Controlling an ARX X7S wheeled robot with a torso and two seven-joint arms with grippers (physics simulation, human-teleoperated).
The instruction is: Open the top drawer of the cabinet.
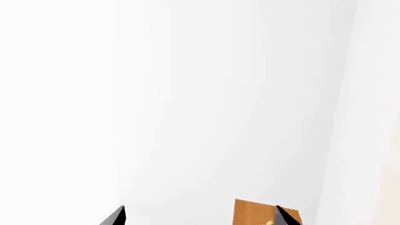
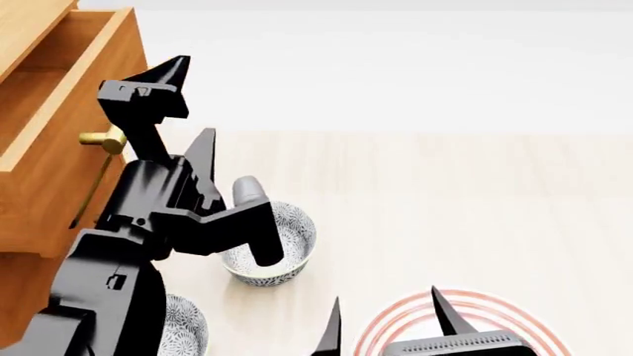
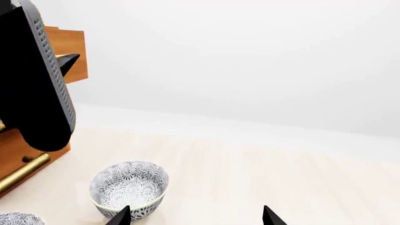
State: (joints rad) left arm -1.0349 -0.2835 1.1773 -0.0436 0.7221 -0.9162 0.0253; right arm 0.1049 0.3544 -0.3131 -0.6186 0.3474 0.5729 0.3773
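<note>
On the pale wood floor (image 2: 475, 193) I see a patterned bowl (image 2: 280, 248), white with a grey-blue floral print, sitting upright. A second bowl (image 2: 183, 330) with the same print shows at the bottom edge of my head view, near the first and closer to me, partly hidden. A round plate with red concentric rings (image 2: 396, 322) lies at the bottom edge too, apart from the first bowl. Behind the floor rises a plain white wall (image 2: 396, 67).
</note>
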